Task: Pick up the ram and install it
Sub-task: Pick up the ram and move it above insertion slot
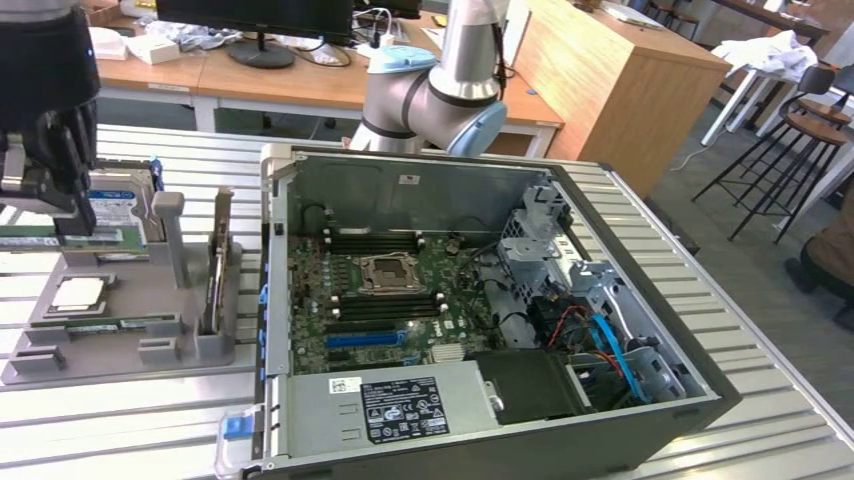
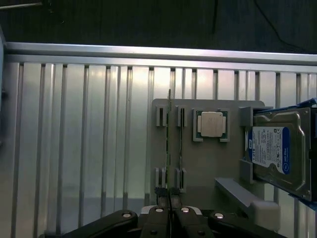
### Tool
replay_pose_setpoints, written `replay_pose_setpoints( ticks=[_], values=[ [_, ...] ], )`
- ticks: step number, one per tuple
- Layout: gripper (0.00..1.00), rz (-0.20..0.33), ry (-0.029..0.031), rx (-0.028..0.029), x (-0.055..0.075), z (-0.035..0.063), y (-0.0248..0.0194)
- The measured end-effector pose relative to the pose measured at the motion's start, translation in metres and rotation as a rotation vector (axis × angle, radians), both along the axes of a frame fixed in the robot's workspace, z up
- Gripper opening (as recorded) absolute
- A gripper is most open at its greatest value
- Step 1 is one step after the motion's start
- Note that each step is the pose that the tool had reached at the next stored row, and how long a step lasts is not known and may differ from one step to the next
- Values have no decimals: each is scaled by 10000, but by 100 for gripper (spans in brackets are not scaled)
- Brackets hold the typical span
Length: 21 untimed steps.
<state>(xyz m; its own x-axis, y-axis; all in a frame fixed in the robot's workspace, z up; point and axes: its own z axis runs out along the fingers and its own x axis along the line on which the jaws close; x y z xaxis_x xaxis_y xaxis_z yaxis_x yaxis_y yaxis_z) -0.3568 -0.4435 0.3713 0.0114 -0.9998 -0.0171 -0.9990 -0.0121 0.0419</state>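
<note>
My black gripper (image 1: pixel 56 222) hangs over the grey parts holder (image 1: pixel 134 345) at the exterior view's left. It is shut on the ram (image 1: pixel 83 240), a thin green stick lying level just above the holder. In the wrist view the ram (image 2: pixel 169 144) shows edge-on as a thin line, running out from between the shut fingertips of the gripper (image 2: pixel 170 197). A twin stick (image 2: pixel 181 139) rests in the holder's clips right beside it. The open computer case (image 1: pixel 287 300) stands to the exterior view's right, with black memory slots (image 1: pixel 380 300) around the processor socket.
The holder also carries a processor chip (image 2: pixel 211 123), a blue-labelled hard drive (image 2: pixel 277 148) and an upright card (image 1: pixel 216 265). A blue slot (image 1: pixel 363 339) lies lower on the motherboard. The slatted metal table (image 2: pixel 74 139) spreads around; the arm's base (image 1: pixel 434 100) stands behind the case.
</note>
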Motion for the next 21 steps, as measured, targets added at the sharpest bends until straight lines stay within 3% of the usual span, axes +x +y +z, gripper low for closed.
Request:
replay_pose_setpoints(
  ticks=[12,21],
  values=[
    [12,0,0,-1,0,256,0],
    [12,-1,-2,1,0,347,0]
  ],
)
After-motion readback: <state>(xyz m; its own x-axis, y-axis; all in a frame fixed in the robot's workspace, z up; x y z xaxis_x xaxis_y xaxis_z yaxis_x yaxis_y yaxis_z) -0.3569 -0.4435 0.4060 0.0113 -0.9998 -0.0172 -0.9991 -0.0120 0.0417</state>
